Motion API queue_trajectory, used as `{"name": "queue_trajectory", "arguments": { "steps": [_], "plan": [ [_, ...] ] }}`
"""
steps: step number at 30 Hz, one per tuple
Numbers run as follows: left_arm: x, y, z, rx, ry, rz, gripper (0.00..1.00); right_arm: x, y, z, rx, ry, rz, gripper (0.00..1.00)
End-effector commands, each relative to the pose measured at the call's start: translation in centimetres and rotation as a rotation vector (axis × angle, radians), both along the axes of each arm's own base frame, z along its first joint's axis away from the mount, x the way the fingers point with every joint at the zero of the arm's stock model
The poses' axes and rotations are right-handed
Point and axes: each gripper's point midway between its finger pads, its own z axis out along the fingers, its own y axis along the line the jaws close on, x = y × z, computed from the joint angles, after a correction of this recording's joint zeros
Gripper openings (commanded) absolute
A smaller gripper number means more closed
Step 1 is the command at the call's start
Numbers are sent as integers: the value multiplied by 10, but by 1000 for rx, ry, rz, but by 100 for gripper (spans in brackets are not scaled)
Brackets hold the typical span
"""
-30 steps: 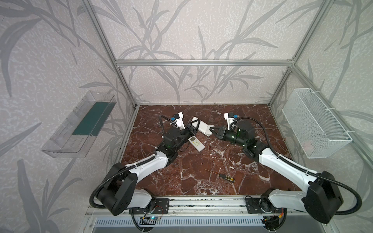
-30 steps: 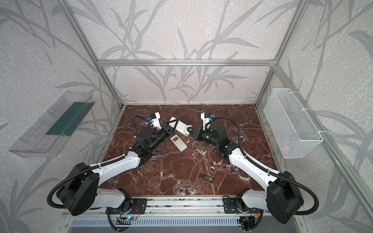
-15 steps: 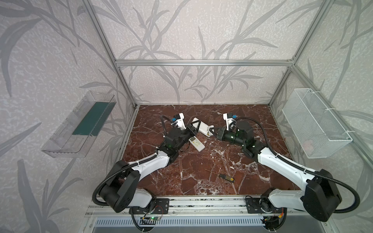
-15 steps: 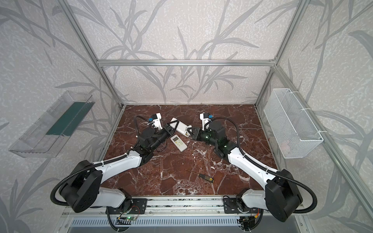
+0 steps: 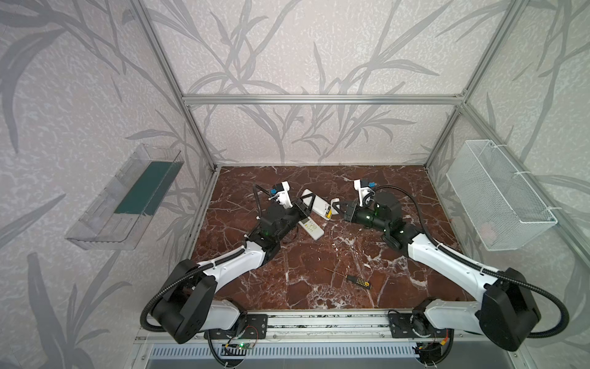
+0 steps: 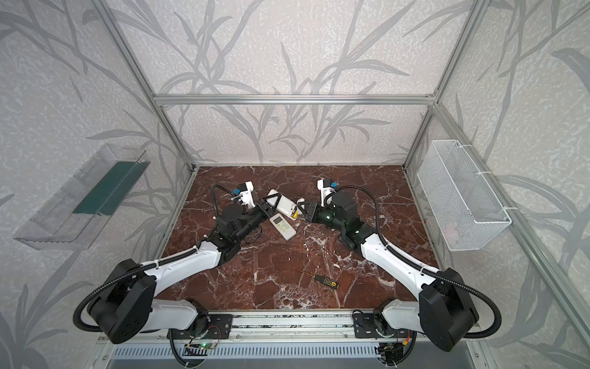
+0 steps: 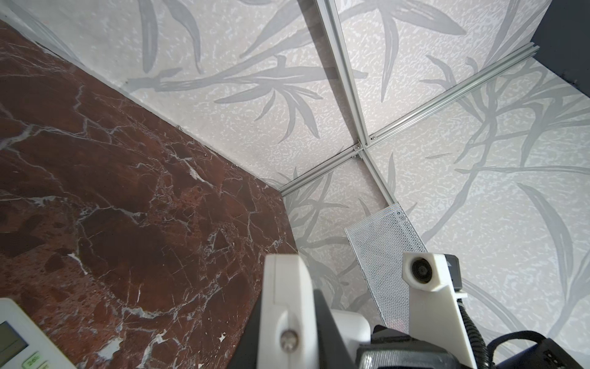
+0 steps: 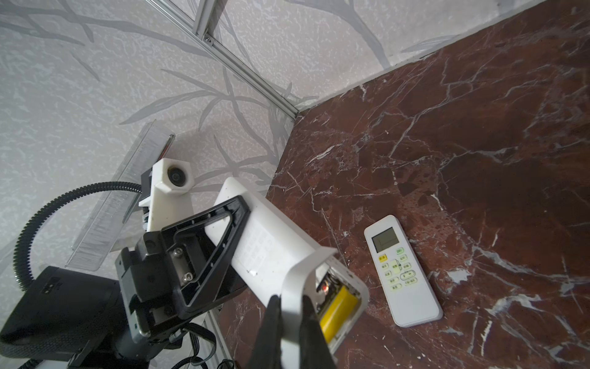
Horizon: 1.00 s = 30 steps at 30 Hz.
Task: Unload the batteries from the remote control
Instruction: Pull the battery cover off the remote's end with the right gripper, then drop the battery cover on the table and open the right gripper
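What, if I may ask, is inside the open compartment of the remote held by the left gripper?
In the remote, a yellow battery shows. The white cover, pinched by the right gripper, hides the rest.

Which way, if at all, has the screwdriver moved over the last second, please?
No. The screwdriver lies at the same spot on the marble behind the front rail, with its tip pointing the same way.
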Motion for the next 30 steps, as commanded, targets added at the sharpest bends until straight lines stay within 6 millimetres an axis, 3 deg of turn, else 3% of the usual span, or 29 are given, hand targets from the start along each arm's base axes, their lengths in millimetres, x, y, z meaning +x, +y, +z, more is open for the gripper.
{"name": "queue_trajectory", "arguments": {
  "steps": [1, 7, 20, 26, 30],
  "plan": [
    [-5, 9, 5, 10, -21, 22, 0, 3, -19, -9, -57, -22, -41, 2],
    [-10, 19, -7, 22, -2, 40, 0, 11, -45, -51, -195, 23, -132, 2],
    [-12, 14, -27, -7, 29, -5, 0, 26, -100, -160, -474, 215, -285, 2],
    [-15, 22, -18, 62, 13, 23, 0, 36, -117, -194, -552, 284, -342, 2],
    [-18, 26, -17, 70, 6, 38, 0, 43, -122, -204, -594, 303, -362, 2]
  ]
}}
